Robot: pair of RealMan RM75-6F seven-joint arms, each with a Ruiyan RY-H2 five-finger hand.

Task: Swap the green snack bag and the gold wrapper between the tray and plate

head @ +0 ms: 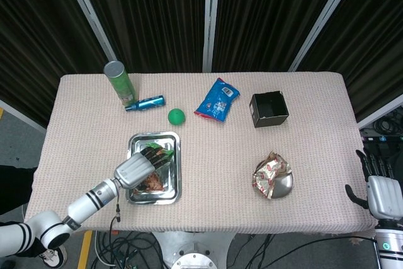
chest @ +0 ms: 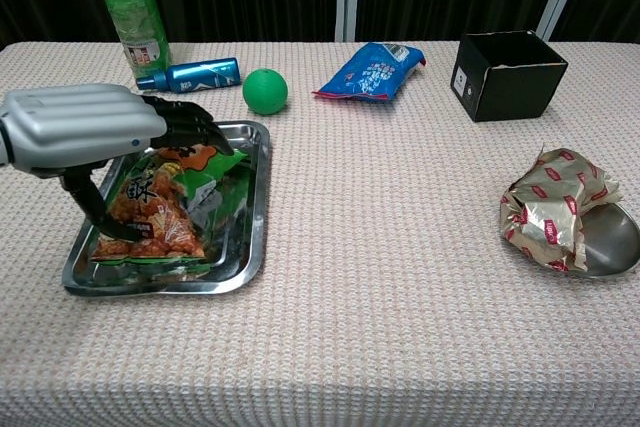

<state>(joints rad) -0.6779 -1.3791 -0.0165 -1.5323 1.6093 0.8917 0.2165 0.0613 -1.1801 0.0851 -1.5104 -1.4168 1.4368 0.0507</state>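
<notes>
The green snack bag point(chest: 155, 212) with orange print lies in the steel tray point(chest: 252, 237) at the front left. My left hand point(chest: 85, 127) is over it, fingers curled down on the bag's far edge and thumb against its near left side, gripping it. In the head view the left hand point(head: 133, 169) covers most of the bag point(head: 154, 179) in the tray point(head: 177, 155). The crumpled gold wrapper point(chest: 550, 212) sits on the small metal plate point(chest: 612, 242) at the right. My right hand point(head: 382, 188) hangs off the table's right edge, fingers apart, holding nothing.
Along the back stand a green can point(chest: 125, 7), a blue bottle point(chest: 195, 74) lying down, a green ball point(chest: 265, 90), a blue snack bag point(chest: 372, 69) and an open black box point(chest: 510, 75).
</notes>
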